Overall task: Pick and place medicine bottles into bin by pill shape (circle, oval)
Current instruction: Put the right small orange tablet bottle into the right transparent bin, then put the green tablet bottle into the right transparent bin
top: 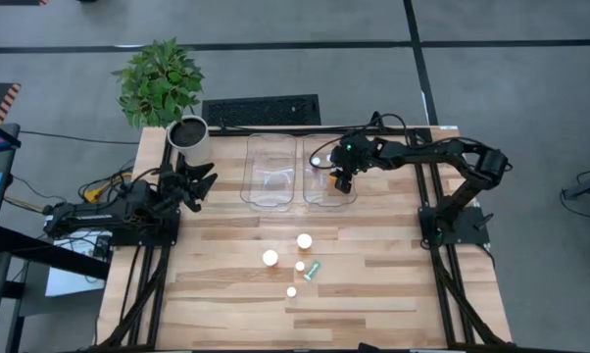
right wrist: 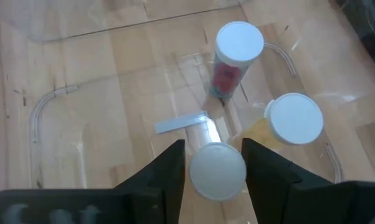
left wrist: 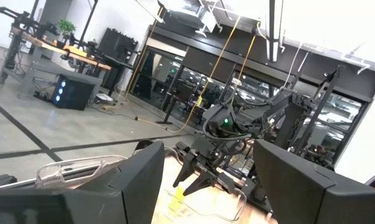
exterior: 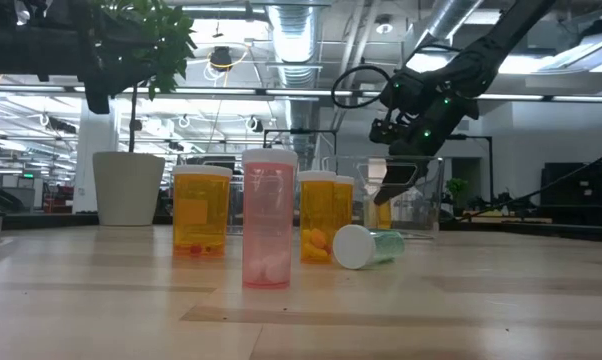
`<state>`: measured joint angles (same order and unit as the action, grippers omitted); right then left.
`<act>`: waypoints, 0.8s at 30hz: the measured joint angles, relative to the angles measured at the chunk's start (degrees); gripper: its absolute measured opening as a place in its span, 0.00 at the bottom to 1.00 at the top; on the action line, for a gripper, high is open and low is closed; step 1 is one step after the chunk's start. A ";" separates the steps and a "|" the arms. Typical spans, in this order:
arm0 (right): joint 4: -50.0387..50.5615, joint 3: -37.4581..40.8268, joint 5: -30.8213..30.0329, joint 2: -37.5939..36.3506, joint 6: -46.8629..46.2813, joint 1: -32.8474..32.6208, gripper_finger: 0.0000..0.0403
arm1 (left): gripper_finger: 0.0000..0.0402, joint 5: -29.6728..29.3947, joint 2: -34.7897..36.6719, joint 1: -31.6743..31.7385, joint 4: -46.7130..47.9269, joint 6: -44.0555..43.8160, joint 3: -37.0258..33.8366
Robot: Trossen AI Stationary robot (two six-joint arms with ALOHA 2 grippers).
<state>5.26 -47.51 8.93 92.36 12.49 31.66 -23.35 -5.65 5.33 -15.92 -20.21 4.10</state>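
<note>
Two clear bins (top: 270,172) (top: 326,188) stand side by side at the table's far middle. My right gripper (right wrist: 213,177) reaches slanting down into the right bin, open, its fingers flanking the white cap of a medicine bottle (right wrist: 217,171). Two more bottles stand in that bin: one with reddish contents (right wrist: 237,45) and an orange one (right wrist: 293,118). Several bottles (top: 304,240) (top: 270,258) stand on their bases mid-table, and a green one (exterior: 366,246) lies on its side. My left gripper (top: 199,184) waits open at the table's left. My right gripper has one finger (right wrist: 169,177) standing a thin gap off the bottle's cap rim (right wrist: 192,171). Whether the other finger (right wrist: 268,177) touches the cap, I cannot tell. The fingers come from above, slanting down.
A white plant pot (top: 189,137) with a green plant (top: 158,78) stands at the far left corner, close to my left gripper. A pale strip (right wrist: 181,122) lies on the right bin's floor. Bare wood lies toward the near edge (top: 295,328).
</note>
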 joint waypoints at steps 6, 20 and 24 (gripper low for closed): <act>0.28 0.00 0.00 -0.55 0.00 0.04 0.42 | 0.60 0.00 0.02 0.01 0.00 0.00 0.00; 5.16 -0.07 0.04 -19.11 -3.26 -3.01 0.49 | 0.60 0.02 0.00 0.01 0.00 0.02 0.00; 6.83 -0.09 1.55 -26.45 -6.17 -11.20 0.48 | 0.60 0.02 0.00 0.00 0.00 0.05 0.00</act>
<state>12.09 -47.59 10.48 65.90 6.32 20.46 -23.33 -5.65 5.33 -15.92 -20.16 4.10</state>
